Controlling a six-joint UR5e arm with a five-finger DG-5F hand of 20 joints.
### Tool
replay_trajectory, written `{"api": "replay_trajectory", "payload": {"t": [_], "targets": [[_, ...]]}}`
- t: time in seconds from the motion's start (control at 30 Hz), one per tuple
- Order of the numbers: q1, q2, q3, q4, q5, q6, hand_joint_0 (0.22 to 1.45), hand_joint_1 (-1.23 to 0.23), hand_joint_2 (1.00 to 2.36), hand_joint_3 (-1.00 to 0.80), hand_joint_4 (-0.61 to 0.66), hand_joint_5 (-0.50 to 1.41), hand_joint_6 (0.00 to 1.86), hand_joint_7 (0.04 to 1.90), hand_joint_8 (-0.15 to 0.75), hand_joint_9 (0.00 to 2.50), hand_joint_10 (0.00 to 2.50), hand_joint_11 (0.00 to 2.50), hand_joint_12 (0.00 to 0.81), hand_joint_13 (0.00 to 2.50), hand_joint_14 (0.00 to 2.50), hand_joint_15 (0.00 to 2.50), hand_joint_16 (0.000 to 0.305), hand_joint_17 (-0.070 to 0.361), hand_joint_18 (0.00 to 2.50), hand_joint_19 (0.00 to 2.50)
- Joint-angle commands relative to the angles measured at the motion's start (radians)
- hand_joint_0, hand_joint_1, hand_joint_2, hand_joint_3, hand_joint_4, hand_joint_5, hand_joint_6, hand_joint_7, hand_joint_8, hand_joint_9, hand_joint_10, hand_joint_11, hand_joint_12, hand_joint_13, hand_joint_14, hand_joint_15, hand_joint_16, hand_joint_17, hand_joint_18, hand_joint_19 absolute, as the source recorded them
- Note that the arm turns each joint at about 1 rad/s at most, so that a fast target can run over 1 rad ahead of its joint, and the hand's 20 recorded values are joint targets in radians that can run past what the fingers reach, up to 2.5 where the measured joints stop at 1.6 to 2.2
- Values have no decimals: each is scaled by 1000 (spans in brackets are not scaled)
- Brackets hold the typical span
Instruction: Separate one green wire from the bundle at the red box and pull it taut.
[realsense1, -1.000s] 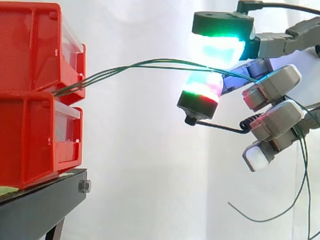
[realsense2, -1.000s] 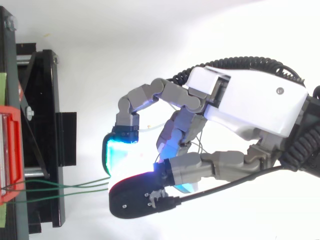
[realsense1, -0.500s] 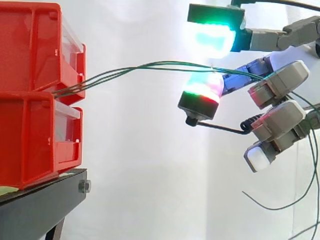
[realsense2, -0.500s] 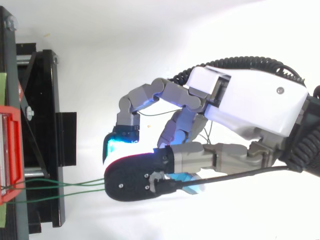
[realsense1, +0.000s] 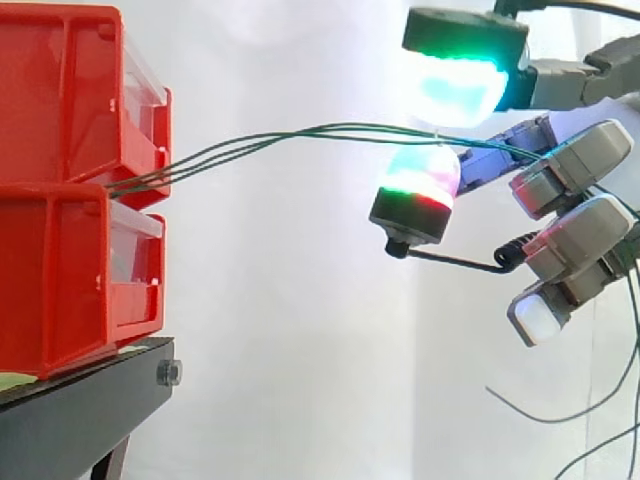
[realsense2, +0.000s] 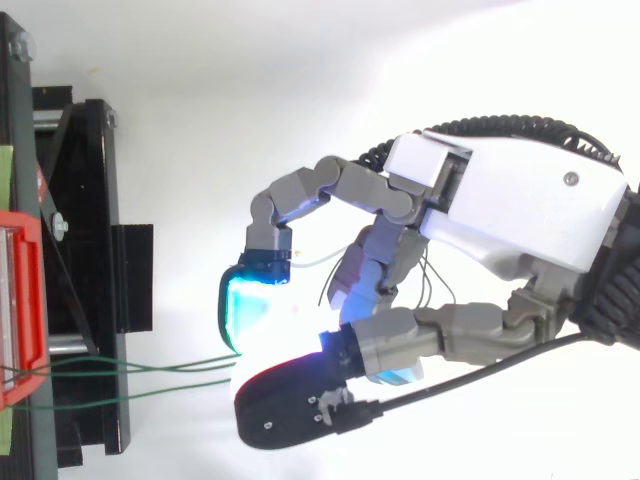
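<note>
Here, from the side, two red bins (realsense1: 60, 90) sit stacked on a black stand (realsense1: 90, 400) at the left. A bundle of green wires (realsense1: 300, 131) leaves the seam between the bins and arcs rightward, slack, into the hand (realsense1: 570, 170). The hand's fingers are curled. The wires pass between a cyan-green pad (realsense1: 460, 85) above and a green-red pad (realsense1: 420, 180) below. A slim gap shows between the pads, so the hold looks loose. Wire ends dangle below the hand.

From above, the hand (realsense2: 500, 220) reaches toward the stand (realsense2: 85, 250). The wires run side by side from the red bin and vanish between the two facing pads.

The strands enter the hand together, none parted. Closing now would likely trap them all, and pulling would tighten the whole bundle. A loose hold might let them slip free.
</note>
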Motion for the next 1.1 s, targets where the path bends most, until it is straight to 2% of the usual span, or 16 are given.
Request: {"api": "replay_trajectory", "payload": {"t": [0.0, 0.17, 0.27, 0.47, 0.63, 0.8, 0.9, 1.07], "targets": [[2, 0, 1, -5, 0, 11, 591, -797, 1001, -494, 53, -143, 882, 1062, 211, 1537, 15, 1539, 322, 1360, 28, 1233, 49, 111, 768, 659], [7, 0, 1, -3, 9, 17, 636, -813, 1013, -342, 1, -145, 894, 1101, 213, 1521, 13, 1560, 318, 1363, 29, 1229, 48, 109, 766, 651], [7, 0, 1, -1, 9, 17, 650, -834, 1014, -321, -20, -152, 906, 1067, 208, 1495, 14, 1551, 323, 1353, 28, 1238, 48, 109, 765, 649], [7, 0, 1, 0, 9, 20, 695, -918, 1011, -369, -35, -165, 918, 1006, 198, 1428, 12, 1527, 317, 1315, 29, 1228, 48, 107, 747, 616], [8, 0, 1, 2, 9, 28, 735, -951, 1001, -483, -12, -173, 921, 983, 198, 1388, 10, 1527, 316, 1300, 28, 1221, 47, 107, 737, 590], [10, 0, 1, 2, 9, 29, 703, -966, 1000, -500, 27, -171, 920, 948, 207, 1382, 9, 1513, 317, 1297, 29, 1222, 47, 106, 738, 599], [10, 0, 1, 2, 9, 29, 647, -905, 1000, -500, 34, -164, 911, 964, 210, 1432, 11, 1511, 315, 1318, 29, 1226, 47, 105, 741, 626], [10, 0, 1, 2, 9, 29, 558, -690, 1000, -500, 50, -147, 896, 986, 226, 1519, 11, 1527, 327, 1370, 28, 1232, 49, 109, 775, 645]]}}
